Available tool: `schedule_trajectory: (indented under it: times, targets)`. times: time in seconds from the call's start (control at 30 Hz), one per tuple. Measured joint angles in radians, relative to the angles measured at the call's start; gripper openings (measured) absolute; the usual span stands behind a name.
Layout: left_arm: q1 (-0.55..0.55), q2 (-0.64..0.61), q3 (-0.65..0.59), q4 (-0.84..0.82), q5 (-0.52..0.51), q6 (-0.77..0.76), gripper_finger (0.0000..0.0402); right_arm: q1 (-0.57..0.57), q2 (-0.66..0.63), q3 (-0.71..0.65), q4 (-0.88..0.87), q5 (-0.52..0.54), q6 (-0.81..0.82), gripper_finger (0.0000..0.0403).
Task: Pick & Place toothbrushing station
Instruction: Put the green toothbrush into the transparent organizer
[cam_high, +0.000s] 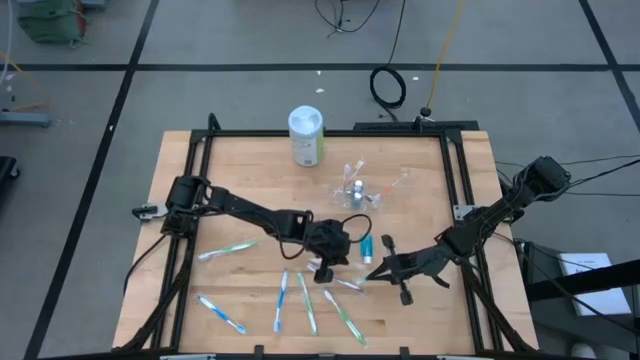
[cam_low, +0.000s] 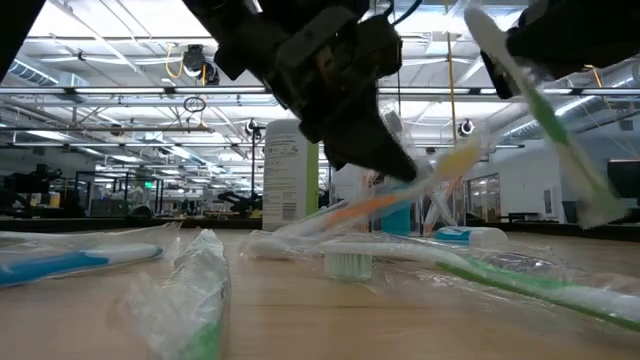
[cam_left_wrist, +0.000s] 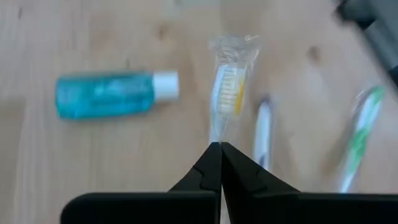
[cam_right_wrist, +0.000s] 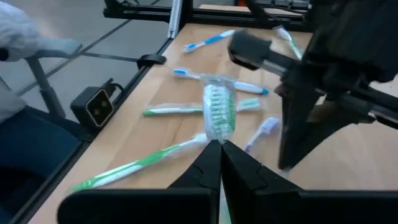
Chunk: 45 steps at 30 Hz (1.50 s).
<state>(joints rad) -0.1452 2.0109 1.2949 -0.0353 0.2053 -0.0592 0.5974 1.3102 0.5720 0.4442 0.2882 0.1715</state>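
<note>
Left gripper (cam_left_wrist: 221, 149) closed on yellow toothbrush (cam_left_wrist: 228, 93) near tube (cam_left_wrist: 112, 94); right gripper (cam_right_wrist: 221, 148) closed on green toothbrush (cam_right_wrist: 219, 112)

1. We see the left arm reaching in low across the table toward its middle, its gripper (cam_high: 327, 262) angled down — jaws pressed together.
2. The right arm comes in from the far side — its gripper (cam_high: 372, 273) faces the left one, jaws likewise closed.

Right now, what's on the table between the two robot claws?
In the high view, a small teal toothpaste tube lies between the left gripper and right gripper, each shut on a wrapped toothbrush.
</note>
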Motion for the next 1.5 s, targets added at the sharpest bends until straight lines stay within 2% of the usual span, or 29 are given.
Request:
schedule_trajectory:
  times: [0.17,0.3,0.4,0.53,0.57,0.63,0.7,0.77,0.9,0.97,1.13,1.27,1.5]
  targets:
    - [0.002,0.000,-0.001,-0.090,-0.024,-0.014,0.0006,0.001,0.000,0.000,-0.001,0.010,0.000,0.0000]
    - [0.002,0.000,-0.001,-0.130,-0.068,-0.016,0.0007,0.001,-0.002,0.000,-0.004,0.141,-0.015,0.0000]
    - [0.001,0.000,-0.001,-0.136,-0.139,-0.022,0.0015,0.001,-0.012,0.000,0.023,0.350,-0.101,0.0000]
    - [0.002,0.000,-0.001,-0.137,-0.163,-0.003,0.0042,-0.004,-0.040,0.000,0.143,0.760,-0.234,0.0000]
    - [0.002,0.000,-0.001,-0.135,-0.164,-0.001,0.0052,-0.008,-0.048,0.000,0.189,0.837,-0.282,0.0000]
    - [0.002,0.000,-0.001,-0.126,-0.165,0.001,0.0074,-0.022,-0.063,0.000,0.298,0.922,-0.377,0.0000]
    - [0.002,0.000,-0.001,-0.122,-0.165,0.003,0.0098,-0.052,-0.078,0.000,0.411,0.930,-0.445,0.0000]
    - [0.004,0.000,-0.001,-0.122,-0.174,0.004,0.0121,-0.096,-0.082,0.000,0.479,0.881,-0.465,0.0000]
    - [0.006,0.000,-0.001,-0.087,-0.214,0.017,0.0152,-0.191,-0.072,0.000,0.467,0.729,-0.368,0.0000]
    - [0.007,0.000,-0.001,-0.075,-0.216,0.026,0.0161,-0.224,-0.069,-0.002,0.427,0.721,-0.320,0.0000]
    - [0.006,0.000,-0.001,-0.068,-0.214,0.028,0.0164,-0.269,-0.072,-0.063,0.414,0.747,-0.234,0.0000]
    - [0.006,0.000,-0.001,-0.067,-0.214,0.028,0.0155,-0.301,-0.075,-0.120,0.445,0.819,-0.175,0.0000]
    - [0.006,0.000,-0.001,-0.065,-0.214,0.029,0.0148,-0.404,-0.075,-0.218,0.701,0.712,-0.135,0.0000]
